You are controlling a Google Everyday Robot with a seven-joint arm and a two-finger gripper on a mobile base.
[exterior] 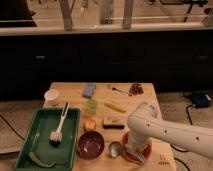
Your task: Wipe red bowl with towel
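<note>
**Q:** So, what lies on the table (70, 89), starting from the left?

**A:** Nearest the left edge sits a green tray (30, 136) holding a white brush (59, 131) and, at its front, something green, maybe a pepper (42, 160). Behind the tray stands a small white cup (51, 96). Moving right, there is a dark purple bowl (90, 144) at the front, with a small orange fruit (90, 124) just behind it, a pale green item (90, 106) behind that, and a blue sponge (89, 90) near the back edge. Next come a dark block (113, 122), a yellow item (115, 106) and a small metal cup (116, 148).

**Q:** And the red bowl?

**A:** The red bowl (145, 152) is at the front right, just beside the metal cup. Only its rim shows, because the white arm (170, 136) bends down over it from the right.

**Q:** Where is the gripper, and is it holding the towel?

**A:** The gripper (134, 151) is down inside the red bowl. A pale patch under it may be the towel (137, 155), but I cannot make it out for certain, and I cannot tell how the jaws stand.

**Q:** How far along is the job?

**A:** My judgement is that wiping is under way: the reach and the lowering into the bowl are done. What seems left is finishing the wipe around the inside and lifting clear. Whether the bowl is clean, I cannot tell.
</note>
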